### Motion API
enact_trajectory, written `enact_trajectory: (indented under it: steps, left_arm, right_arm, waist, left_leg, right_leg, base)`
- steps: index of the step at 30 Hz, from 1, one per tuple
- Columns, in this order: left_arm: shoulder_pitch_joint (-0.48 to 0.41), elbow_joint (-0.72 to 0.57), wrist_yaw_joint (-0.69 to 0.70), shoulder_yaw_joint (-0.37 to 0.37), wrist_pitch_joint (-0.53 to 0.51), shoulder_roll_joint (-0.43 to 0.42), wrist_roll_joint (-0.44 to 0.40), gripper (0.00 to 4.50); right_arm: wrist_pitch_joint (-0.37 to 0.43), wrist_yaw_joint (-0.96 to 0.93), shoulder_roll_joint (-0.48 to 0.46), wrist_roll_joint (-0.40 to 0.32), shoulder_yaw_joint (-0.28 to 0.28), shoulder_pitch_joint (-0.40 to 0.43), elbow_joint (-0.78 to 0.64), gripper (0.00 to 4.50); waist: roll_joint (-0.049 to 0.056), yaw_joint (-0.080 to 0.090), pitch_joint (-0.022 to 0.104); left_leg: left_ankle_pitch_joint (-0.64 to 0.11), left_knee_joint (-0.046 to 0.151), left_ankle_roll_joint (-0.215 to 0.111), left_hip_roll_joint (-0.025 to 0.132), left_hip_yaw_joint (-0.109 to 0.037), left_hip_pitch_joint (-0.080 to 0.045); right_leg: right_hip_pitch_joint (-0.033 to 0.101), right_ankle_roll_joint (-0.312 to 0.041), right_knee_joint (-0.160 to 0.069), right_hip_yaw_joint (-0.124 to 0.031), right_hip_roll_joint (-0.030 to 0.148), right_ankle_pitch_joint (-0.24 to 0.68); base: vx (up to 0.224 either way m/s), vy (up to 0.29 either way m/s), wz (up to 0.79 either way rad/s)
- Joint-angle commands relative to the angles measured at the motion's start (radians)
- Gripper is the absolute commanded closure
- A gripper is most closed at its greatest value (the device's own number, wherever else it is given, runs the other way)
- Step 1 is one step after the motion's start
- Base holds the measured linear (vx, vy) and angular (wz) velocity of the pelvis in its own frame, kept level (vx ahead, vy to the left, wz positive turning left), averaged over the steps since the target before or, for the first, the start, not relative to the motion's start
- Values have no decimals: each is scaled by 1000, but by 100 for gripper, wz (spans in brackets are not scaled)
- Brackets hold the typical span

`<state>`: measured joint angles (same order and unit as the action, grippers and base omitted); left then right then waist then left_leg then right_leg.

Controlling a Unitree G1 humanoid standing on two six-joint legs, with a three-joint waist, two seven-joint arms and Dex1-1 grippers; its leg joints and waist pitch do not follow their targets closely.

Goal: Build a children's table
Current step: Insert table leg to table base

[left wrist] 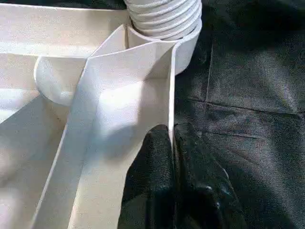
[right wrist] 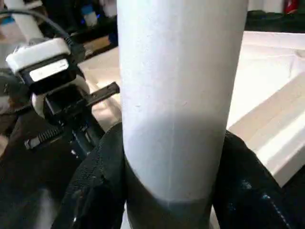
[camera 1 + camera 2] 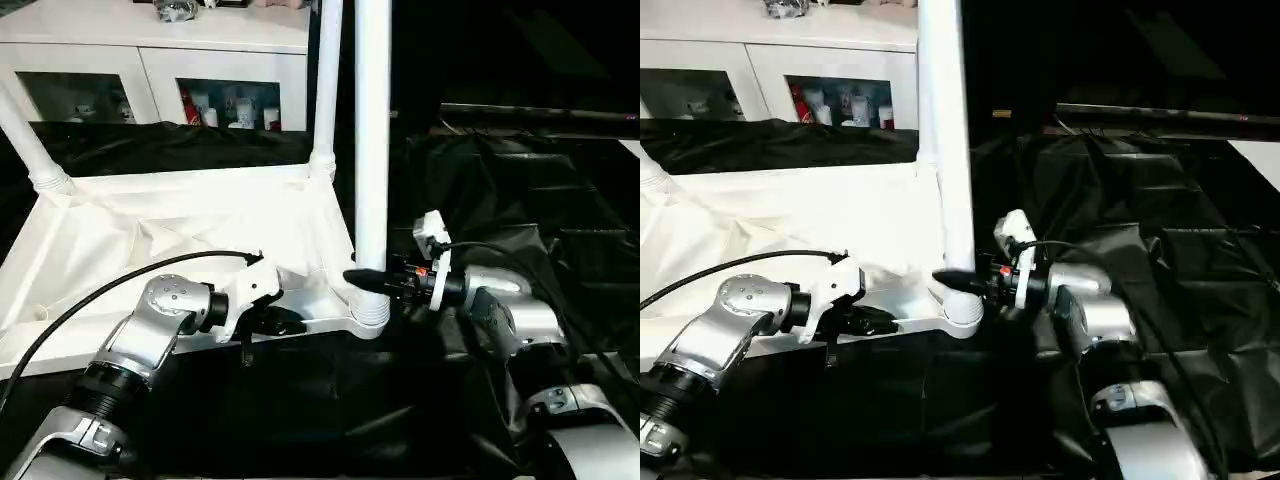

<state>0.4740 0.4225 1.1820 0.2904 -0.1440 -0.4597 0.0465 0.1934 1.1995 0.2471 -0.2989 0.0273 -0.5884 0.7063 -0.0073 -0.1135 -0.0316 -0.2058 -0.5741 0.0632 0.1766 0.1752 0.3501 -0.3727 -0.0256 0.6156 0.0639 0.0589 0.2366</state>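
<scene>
From the head camera, the children's table (image 3: 180,240) lies upside down on a desk (image 3: 520,200) draped in black cloth, its ribbed underside facing up and its far-left part cut off by the picture edge. Three legs show: one at the near right corner (image 3: 372,150) standing upright and running out of the top of the picture, one behind it (image 3: 328,90), and a slanting one at the far left (image 3: 28,140), all with their upper ends cut off. The left gripper (image 3: 285,322) sits at the near rim of the tabletop, close to the near right corner; the right gripper (image 3: 365,281) reaches in from the right at the base of the near leg. Behind the desk stands a white cabinet (image 3: 150,70) with glass doors; what is inside is too small to name. In the left wrist view, the left jaws are pressed together on the thin upright rim of the tabletop, one black finger (image 1: 152,176) on each side of it, with the ribbed leg socket (image 1: 164,19) just beyond. In the right wrist view, the right jaws are clamped around the white leg (image 2: 181,95), whose bulk hides the tips of the fingers (image 2: 102,181); the left gripper (image 2: 71,105) shows blurred behind.
</scene>
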Motion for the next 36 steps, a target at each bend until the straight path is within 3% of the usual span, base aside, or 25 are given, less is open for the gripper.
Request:
enact_trajectory:
  steps: [1,7,10,11,13,17,22,26,30,33,36]
  left_arm:
    - [52,-8,-62,-54,19,11,16,450]
    - [74,30,-98,-66,41,17,5,450]
    - [81,47,-114,-71,53,18,-2,450]
    - [84,54,-117,-72,55,19,-2,450]
    - [87,59,-119,-72,57,22,-4,450]
    - [94,68,-129,-73,62,30,-7,450]
    - [98,80,-128,-72,71,36,-7,450]
    - [83,57,-76,-55,65,30,8,450]
    - [71,35,-43,-45,53,29,20,450]
    - [71,38,-44,-41,58,31,16,450]
    - [71,39,-45,-40,59,31,15,450]
  right_arm:
    - [60,-4,-9,26,41,76,37,262]
    - [43,-44,-7,-19,-21,162,-74,262]
    - [14,-74,-8,-24,-31,198,-112,263]
    - [16,-81,-10,-30,-35,219,-135,263]
    - [4,-89,-9,-17,-26,241,-157,263]
    - [-7,-100,-5,3,-5,281,-217,263]
    - [-10,-150,-13,-13,-22,303,-242,263]
    - [-37,-197,-30,-26,-62,263,-193,263]
    - [-27,-206,-17,-1,-43,202,-153,263]
    - [-16,-213,-4,32,-11,168,-127,263]
    - [-16,-207,2,47,4,155,-111,263]
  waist:
    - [13,-6,39]
    - [15,-13,45]
    - [14,-20,42]
    - [20,-22,41]
    - [16,-24,40]
    - [16,-24,39]
    - [17,-23,39]
    - [29,-18,41]
    - [27,-13,43]
    - [22,-12,48]
    - [26,-12,47]
  left_leg:
    - [-133,69,-39,70,-19,-5]
    - [-89,64,-56,71,-20,-5]
    - [-109,66,-51,70,-20,-6]
    - [-125,68,-45,70,-20,-7]
    - [-143,71,-36,72,-21,-6]
    - [-145,73,-30,71,-23,-6]
    - [-146,73,-28,69,-24,-6]
    - [-152,74,-15,70,-26,-7]
    - [-123,69,-17,67,-23,-6]
    - [-52,59,-44,63,-21,0]
    - [-46,57,-63,63,-21,2]
  right_leg:
    - [40,-250,-67,-56,101,6]
    - [40,-246,-59,-53,101,-60]
    - [39,-233,-64,-54,102,-24]
    - [37,-229,-68,-54,103,12]
    - [38,-221,-71,-55,104,47]
    - [37,-207,-73,-56,103,53]
    - [37,-205,-75,-57,103,56]
    - [36,-218,-70,-56,103,28]
    - [40,-235,-65,-55,100,-17]
    - [46,-245,-52,-53,96,-124]
    - [45,-249,-51,-50,97,-138]
  base:
    - [0,0,0]
    - [0,0,0]
    - [0,0,0]
    - [0,0,0]
    - [0,0,0]
    - [0,0,0]
    - [0,0,0]
    - [0,0,0]
    - [0,0,0]
    - [0,0,0]
    - [0,0,0]
